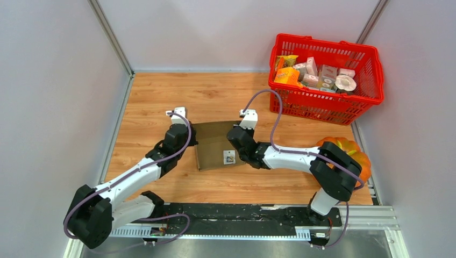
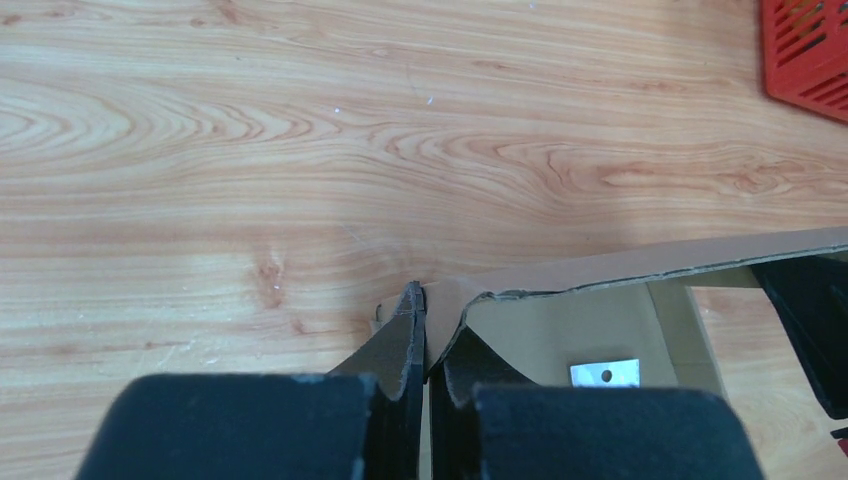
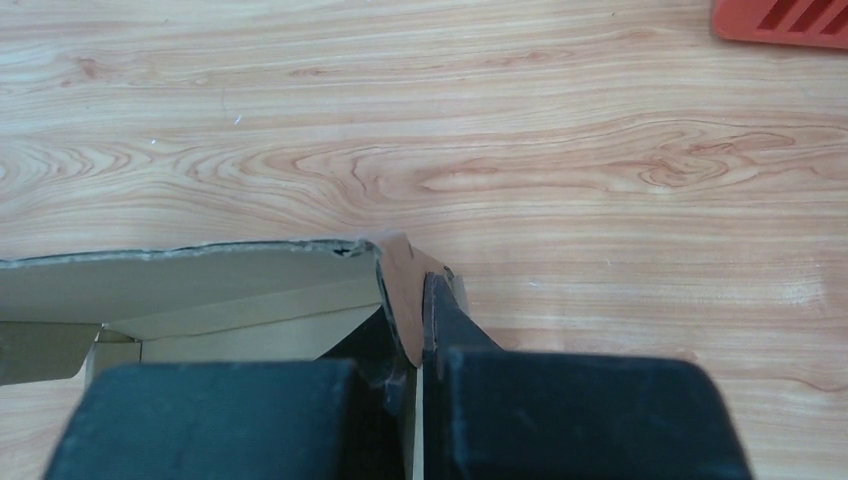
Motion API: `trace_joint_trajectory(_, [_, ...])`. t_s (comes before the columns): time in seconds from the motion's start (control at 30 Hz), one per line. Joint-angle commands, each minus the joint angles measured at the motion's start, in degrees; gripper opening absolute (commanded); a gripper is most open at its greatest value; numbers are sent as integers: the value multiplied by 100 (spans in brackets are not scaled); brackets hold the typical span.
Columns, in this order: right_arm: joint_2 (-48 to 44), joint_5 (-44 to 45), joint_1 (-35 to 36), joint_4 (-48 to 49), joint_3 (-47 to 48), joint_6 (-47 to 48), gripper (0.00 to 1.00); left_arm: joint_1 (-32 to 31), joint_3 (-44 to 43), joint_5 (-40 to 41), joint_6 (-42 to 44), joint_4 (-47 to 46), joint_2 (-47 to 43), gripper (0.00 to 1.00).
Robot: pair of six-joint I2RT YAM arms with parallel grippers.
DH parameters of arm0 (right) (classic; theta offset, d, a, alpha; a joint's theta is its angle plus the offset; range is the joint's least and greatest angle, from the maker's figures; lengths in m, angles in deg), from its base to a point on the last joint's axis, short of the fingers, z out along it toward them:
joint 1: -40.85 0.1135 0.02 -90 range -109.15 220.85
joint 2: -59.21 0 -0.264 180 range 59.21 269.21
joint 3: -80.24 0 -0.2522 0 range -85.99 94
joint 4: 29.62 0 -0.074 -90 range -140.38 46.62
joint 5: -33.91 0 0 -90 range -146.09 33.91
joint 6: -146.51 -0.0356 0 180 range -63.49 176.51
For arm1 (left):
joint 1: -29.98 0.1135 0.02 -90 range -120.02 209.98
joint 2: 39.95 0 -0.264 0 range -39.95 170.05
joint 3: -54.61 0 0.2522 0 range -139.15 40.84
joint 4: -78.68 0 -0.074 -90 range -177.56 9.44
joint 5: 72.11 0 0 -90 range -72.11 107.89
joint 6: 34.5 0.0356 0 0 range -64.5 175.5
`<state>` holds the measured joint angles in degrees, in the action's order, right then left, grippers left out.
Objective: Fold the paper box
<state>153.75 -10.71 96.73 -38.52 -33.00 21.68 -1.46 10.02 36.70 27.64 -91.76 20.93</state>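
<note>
Firstly, from the top camera, the paper box (image 1: 215, 144) lies on the wooden table (image 1: 215, 97), to the left of the red basket (image 1: 328, 105) and nearer to the arm bases than the basket is. The left gripper (image 1: 189, 141) is at the edge of the box that is far from the basket, and the right gripper (image 1: 232, 137) is at the edge that is closer to the basket. A white sticker (image 1: 229, 158) shows on the box. An orange pumpkin (image 1: 352, 153) stands just beside the near corner of the basket, and small packages (image 1: 317, 72) fill the basket.

Next, in the left wrist camera, the left gripper (image 2: 432, 320) has its fingers (image 2: 400, 345) pressed together on a corner of the paper box (image 2: 600, 270), with the cardboard between them. The box wall stands up from the table (image 2: 300, 150) and runs toward the basket (image 2: 810, 50), of which one corner shows at the top right. The sticker (image 2: 604, 373) shows inside the box.

Lastly, in the right wrist camera, the right gripper (image 3: 415, 300) pinches another corner of the box (image 3: 200, 280); its fingers (image 3: 445, 320) are closed on a bent cardboard tab. The open inside of the box is on the side away from the basket (image 3: 790, 20).
</note>
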Motion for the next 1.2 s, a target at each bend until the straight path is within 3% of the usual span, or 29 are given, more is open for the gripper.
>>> trace_joint_trajectory(0.0, [-269, 67, 64, 1235, -500, 274, 0, -186, 235, 316, -492, -406, -261, 0])
trace_joint_trajectory(0.3, [-568, -495, 151, 2509, -1474, 881, 0, -617, 701, 597, -870, -493, -525, 0])
trace_joint_trajectory(0.53, [-683, -601, 222, 2810, -1871, 864, 2, -820, 1052, 721, -1038, -511, -779, 0])
trace_joint_trajectory(0.73, [-744, -706, 292, 2819, -2073, 811, 10, -978, 1351, 817, -1038, -511, -911, 0])
trace_joint_trajectory(0.83, [-972, -759, 353, 2547, -2135, 724, 18, -1074, 1439, 914, -967, -546, -885, 0])
trace_joint_trajectory(0.97, [-1657, -873, 450, 1231, -2021, 495, 46, -1145, 1536, 932, -967, -634, -815, 0])
trace_joint_trajectory(1.13, [-3606, -1330, 688, -738, -2626, 240, 61, -1320, 1536, 1090, -853, -503, -928, 0])
trace_joint_trajectory(1.17, [-3914, -1487, 688, -976, -2714, 101, 71, -1390, 1527, 1142, -818, -459, -973, 0])
